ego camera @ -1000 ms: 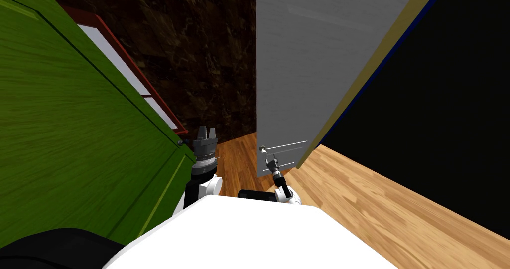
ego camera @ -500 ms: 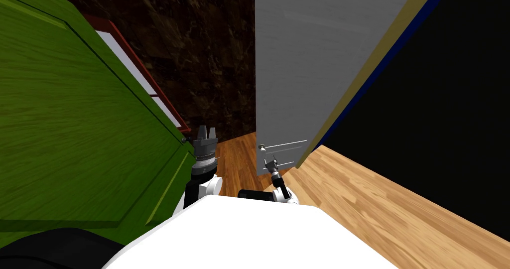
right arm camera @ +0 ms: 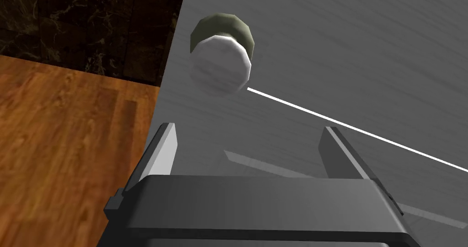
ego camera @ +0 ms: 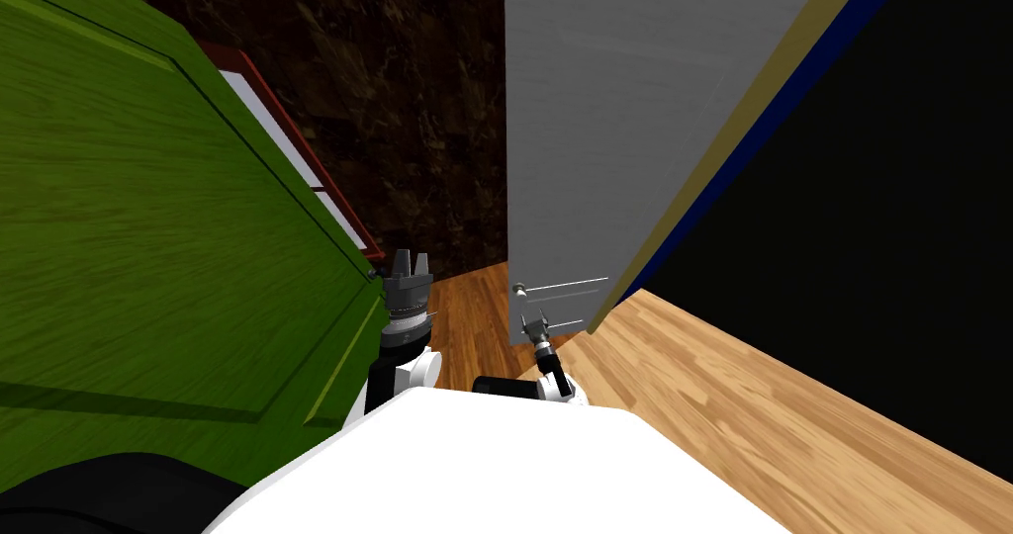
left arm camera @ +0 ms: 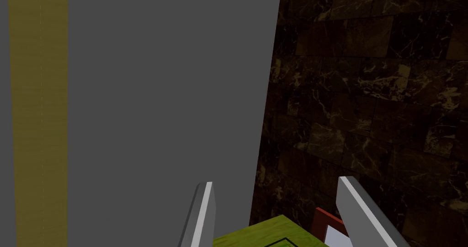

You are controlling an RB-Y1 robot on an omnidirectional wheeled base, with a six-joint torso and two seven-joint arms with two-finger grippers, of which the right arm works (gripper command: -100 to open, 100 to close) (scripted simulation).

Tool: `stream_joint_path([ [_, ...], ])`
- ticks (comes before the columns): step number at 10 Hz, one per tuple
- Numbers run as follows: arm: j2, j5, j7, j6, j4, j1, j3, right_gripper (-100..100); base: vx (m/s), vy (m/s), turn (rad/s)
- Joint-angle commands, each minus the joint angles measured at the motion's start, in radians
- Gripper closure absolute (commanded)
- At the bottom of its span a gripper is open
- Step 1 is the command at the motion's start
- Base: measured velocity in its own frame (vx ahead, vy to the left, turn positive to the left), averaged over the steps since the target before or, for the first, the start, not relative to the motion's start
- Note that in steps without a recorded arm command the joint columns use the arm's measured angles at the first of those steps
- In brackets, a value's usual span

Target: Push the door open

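A grey door (ego camera: 594, 113) stands ahead of me, with a round pale knob (ego camera: 519, 289) near its free edge. My right gripper (ego camera: 535, 322) is open just below that knob, its fingertips close to the door face. In the right wrist view the knob (right arm camera: 221, 66) sits just beyond the open right gripper (right arm camera: 249, 130), against the grey door (right arm camera: 343, 43). A green panelled door (ego camera: 148, 261) fills my left side. My left gripper (ego camera: 409, 258) is open beside its edge, and in the left wrist view a corner of the green door shows low between the fingers.
A dark marble wall (ego camera: 396, 113) closes the gap between the two doors. A red-framed pale panel (ego camera: 297, 152) hangs behind the green door. A yellow and blue frame strip (ego camera: 712, 162) borders a black area (ego camera: 871, 212) on the right. Wooden floor (ego camera: 742, 409) runs to the right.
The green door's edge has swung rightward toward my left gripper. The grey door's edge and my right gripper have shifted slightly left. The left gripper has kept its place.
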Motion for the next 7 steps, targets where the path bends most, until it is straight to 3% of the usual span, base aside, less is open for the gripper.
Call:
stream_joint_path([
  [1, 0.003, -0.009, -0.028, 0.005, -0.010, 0.006, 0.005, -100, -0.042, -0.030, 0.016],
  [7, 0.046, -0.074, -0.187, 0.021, -0.037, 0.026, 0.036, -100, -0.044, -0.039, 0.042],
])
